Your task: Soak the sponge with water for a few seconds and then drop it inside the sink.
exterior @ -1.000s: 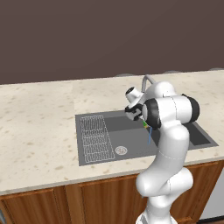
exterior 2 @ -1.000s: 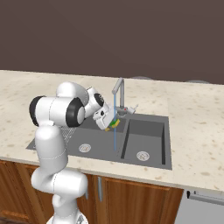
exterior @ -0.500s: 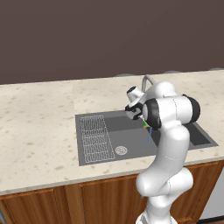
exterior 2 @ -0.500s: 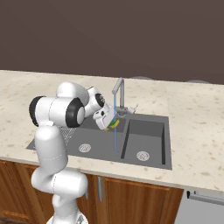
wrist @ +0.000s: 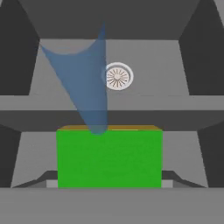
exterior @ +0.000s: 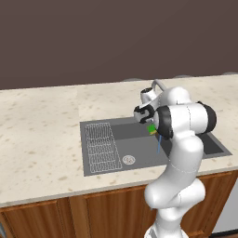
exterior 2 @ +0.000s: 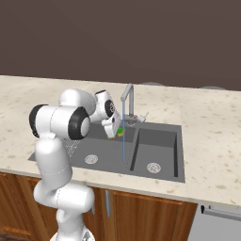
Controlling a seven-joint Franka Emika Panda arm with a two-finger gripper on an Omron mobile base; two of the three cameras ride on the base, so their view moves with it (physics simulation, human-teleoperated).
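Between the two dark tips of the claw point(wrist: 109, 186) sits the sponge point(wrist: 109, 156), clamped from both sides with its bright green face toward the hand camera and a thin yellow-brown edge along its far side. The claw point(exterior 2: 117, 131) hangs above the sink point(exterior 2: 164, 155), just under the faucet point(exterior 2: 127, 96), with the sponge point(exterior 2: 120, 132) at its tip. The water point(wrist: 85, 87) falls as a pale blue stream onto the far edge of the sponge; from the right base view the water point(exterior 2: 124, 136) runs straight down past the claw into the basin. Beyond the sponge, a round silver drain point(wrist: 118, 76) lies in the basin floor. The arm rises from the base, bends at a high elbow and reaches forward and down over the bench point(exterior: 42, 130). From the left, the sponge point(exterior: 151, 129) peeks out beside the forearm.
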